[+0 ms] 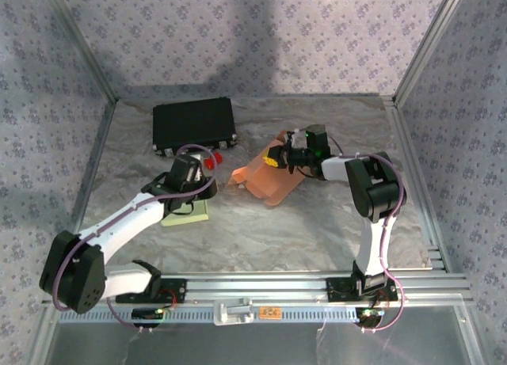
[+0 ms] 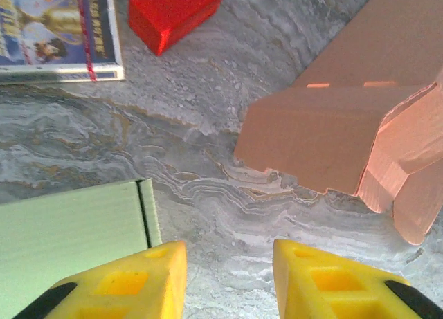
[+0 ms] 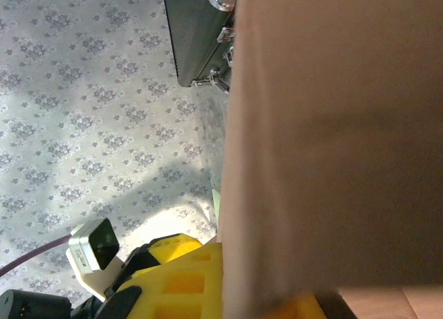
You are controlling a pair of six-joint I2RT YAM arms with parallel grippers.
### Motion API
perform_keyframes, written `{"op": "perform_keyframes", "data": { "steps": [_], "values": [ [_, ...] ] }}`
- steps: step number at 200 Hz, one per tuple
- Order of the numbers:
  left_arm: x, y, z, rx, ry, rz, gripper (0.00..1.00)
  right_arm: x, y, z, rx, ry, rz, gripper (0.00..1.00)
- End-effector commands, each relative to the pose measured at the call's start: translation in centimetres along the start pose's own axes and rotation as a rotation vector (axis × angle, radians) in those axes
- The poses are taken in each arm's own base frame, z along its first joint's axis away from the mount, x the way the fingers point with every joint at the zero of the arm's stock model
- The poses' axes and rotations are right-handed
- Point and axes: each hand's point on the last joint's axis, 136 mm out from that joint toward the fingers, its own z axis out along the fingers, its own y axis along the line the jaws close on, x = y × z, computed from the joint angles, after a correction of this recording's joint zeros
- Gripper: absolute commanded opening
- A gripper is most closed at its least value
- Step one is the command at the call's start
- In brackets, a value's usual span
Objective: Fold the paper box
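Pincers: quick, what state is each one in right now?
Left pincer: open, holding nothing.
Right pincer: closed on the paper box.

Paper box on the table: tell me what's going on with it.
The right gripper is shut on a panel of the partly folded orange paper box, near the table's middle. The left gripper hangs open and empty close to the box, over bare table next to a green pad. The folding is not finished.
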Motion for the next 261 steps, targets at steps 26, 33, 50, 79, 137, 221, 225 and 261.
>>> {"op": "perform_keyframes", "data": {
  "steps": [26, 33, 50, 79, 137, 221, 225, 261],
  "values": [
    [-1.6, -0.4, 1.8, 0.029, 0.007, 0.074, 0.39, -0.1, -1.9, 0.8, 0.073, 0.030, 0.020, 0.00],
    [-2.1, -0.2, 2.0, 0.031, 0.010, 0.075, 0.39, -0.2, -1.9, 0.8, 0.070, 0.030, 0.021, 0.00],
    [-3.2, 0.3, 2.4, 0.038, 0.007, 0.079, 0.40, -0.6, -1.4, 0.9, 0.074, 0.031, 0.012, 0.00],
    [-3.7, -0.3, 4.0, 0.093, 0.068, 0.139, 0.40, -1.5, -0.4, 1.4, 0.075, 0.031, -0.003, 0.00],
    [-5.0, -1.8, 5.2, 0.128, 0.108, 0.245, 0.41, -1.6, 1.6, 0.5, 0.138, 0.015, 0.032, 0.00],
    [-4.7, -2.7, 3.6, 0.179, 0.104, 0.214, 0.41, 4.2, 2.0, -3.6, 0.269, -0.004, 0.135, 0.00],
    [-4.6, -2.7, 3.6, 0.184, 0.107, 0.211, 0.41, 4.0, 2.1, -3.6, 0.273, -0.010, 0.132, 0.00],
    [-3.4, -3.7, 4.2, 0.243, 0.140, 0.203, 0.40, 0.7, 1.9, -1.8, 0.255, -0.034, 0.105, 0.00]
  ]
}}
